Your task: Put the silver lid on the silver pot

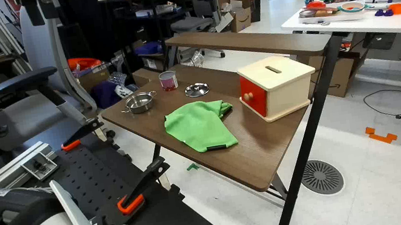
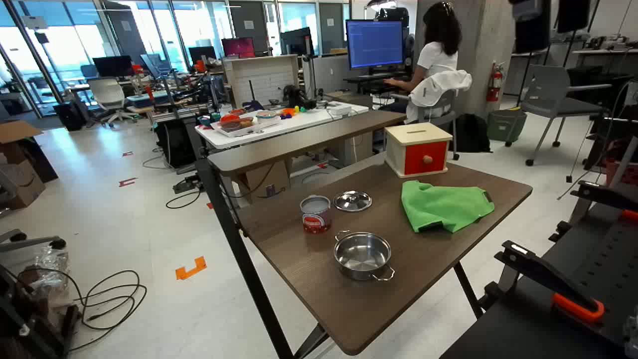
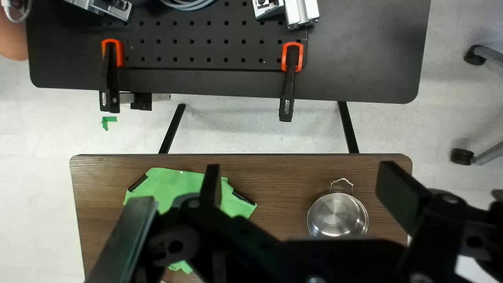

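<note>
The silver lid (image 1: 197, 89) is a shiny flat disc lying on the brown table in both exterior views (image 2: 353, 200). It does not show in the wrist view. The silver pot (image 1: 139, 103) (image 2: 363, 255) stands upright and uncovered near the table's end, apart from the lid. Its inside and one wire handle show in the wrist view (image 3: 337, 215); its near edge is hidden by the gripper body. My gripper (image 3: 300, 175) is open and empty, high above the table, with the pot seen between its fingers. Dark finger shapes hang at the top edge of both exterior views.
A reddish cup (image 2: 315, 215) stands close to the lid and pot. A green cloth (image 1: 202, 124) lies on the table beside the lid. A wooden box with a red front (image 1: 279, 85) stands at one end. A raised shelf (image 1: 249, 42) runs along the table's side.
</note>
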### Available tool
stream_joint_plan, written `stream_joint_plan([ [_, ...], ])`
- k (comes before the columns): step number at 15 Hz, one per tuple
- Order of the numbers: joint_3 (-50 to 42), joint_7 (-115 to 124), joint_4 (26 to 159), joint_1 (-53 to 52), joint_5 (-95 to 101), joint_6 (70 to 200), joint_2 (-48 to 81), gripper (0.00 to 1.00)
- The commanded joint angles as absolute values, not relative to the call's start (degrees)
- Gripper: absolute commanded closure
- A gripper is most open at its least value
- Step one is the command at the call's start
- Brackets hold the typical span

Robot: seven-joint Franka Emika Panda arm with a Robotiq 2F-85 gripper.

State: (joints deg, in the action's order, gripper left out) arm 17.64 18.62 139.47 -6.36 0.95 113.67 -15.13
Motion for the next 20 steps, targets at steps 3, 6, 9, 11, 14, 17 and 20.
stream_joint_plan([
  [3,16.3,18.9,139.2,-7.7,1.3,113.5,-15.0,0.0],
  [6,16.3,18.9,139.2,-7.7,1.3,113.5,-15.0,0.0],
  [9,16.3,18.9,139.2,-7.7,1.3,113.5,-15.0,0.0],
  [11,16.3,18.9,139.2,-7.7,1.3,113.5,-15.0,0.0],
  [14,16.3,18.9,139.2,-7.7,1.3,113.5,-15.0,0.0],
  [17,16.2,19.0,139.0,-7.8,0.9,114.1,-14.7,0.0],
  [20,14.9,19.8,136.5,-7.9,-4.9,120.8,-11.3,0.0],
])
